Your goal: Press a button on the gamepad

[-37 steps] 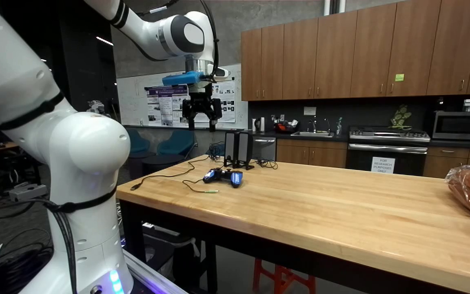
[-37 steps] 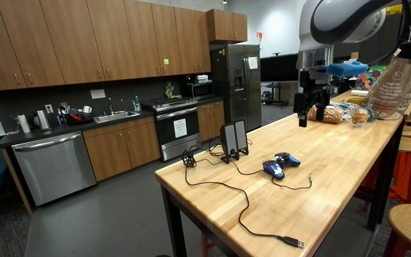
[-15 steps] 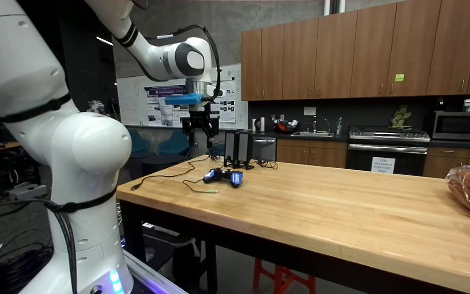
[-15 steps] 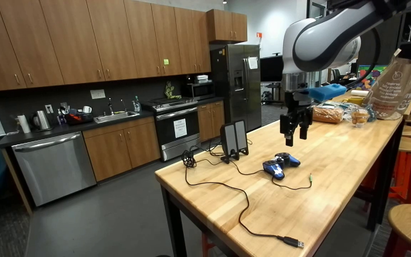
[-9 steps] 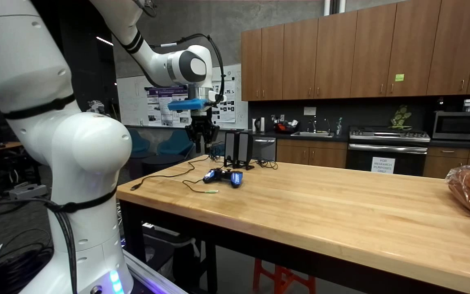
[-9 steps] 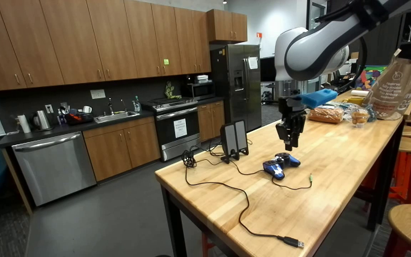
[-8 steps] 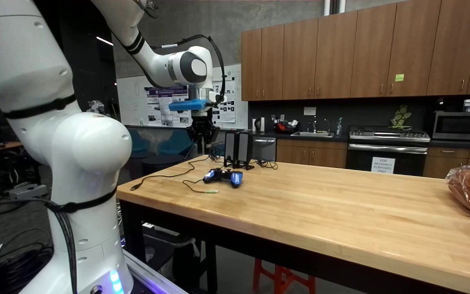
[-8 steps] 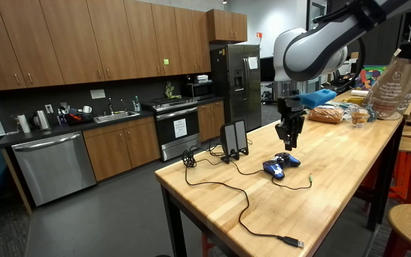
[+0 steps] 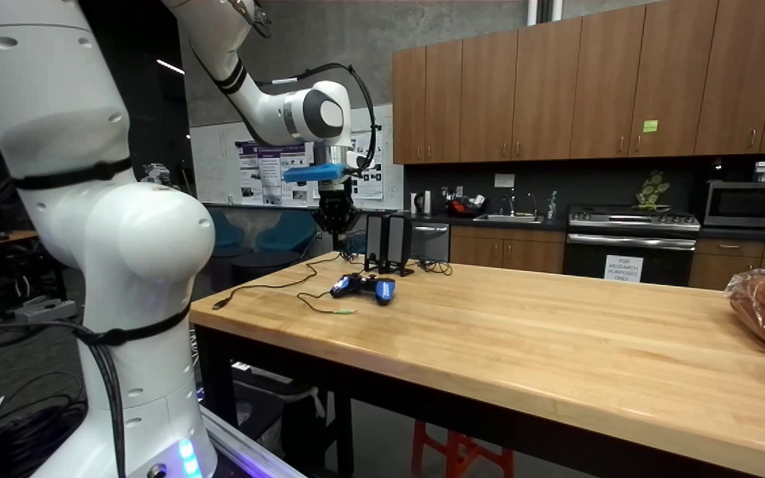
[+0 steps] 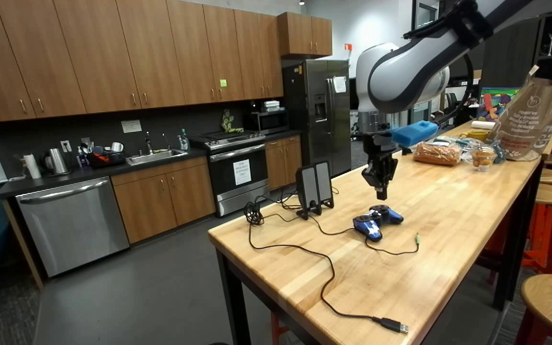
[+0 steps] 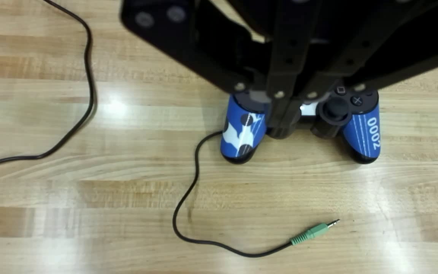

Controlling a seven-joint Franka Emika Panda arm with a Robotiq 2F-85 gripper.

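Observation:
The gamepad (image 10: pixel 377 221), black with blue handles, lies flat on the wooden table in both exterior views. Above it, with a gap, hangs my gripper (image 10: pixel 381 196), pointing down with its fingers together and nothing between them. In the wrist view the black fingers (image 11: pixel 283 112) cross in front of the gamepad (image 11: pixel 333 114), left of its middle. They hide its upper part and much of the left stick. The right stick, the cross and square buttons and both blue handles still show there.
Two black-and-grey speakers (image 10: pixel 315 189) stand upright close to the gamepad. Black cables lie around it; one ends in a green plug (image 11: pixel 312 233), another in a USB plug (image 10: pixel 391 325). Bagged bread (image 10: pixel 438 153) and a paper bag (image 10: pixel 527 120) sit further along the table.
My gripper has come down toward the gamepad, and its fingers have gone from open to shut. The gamepad, cables and speakers have stayed in place.

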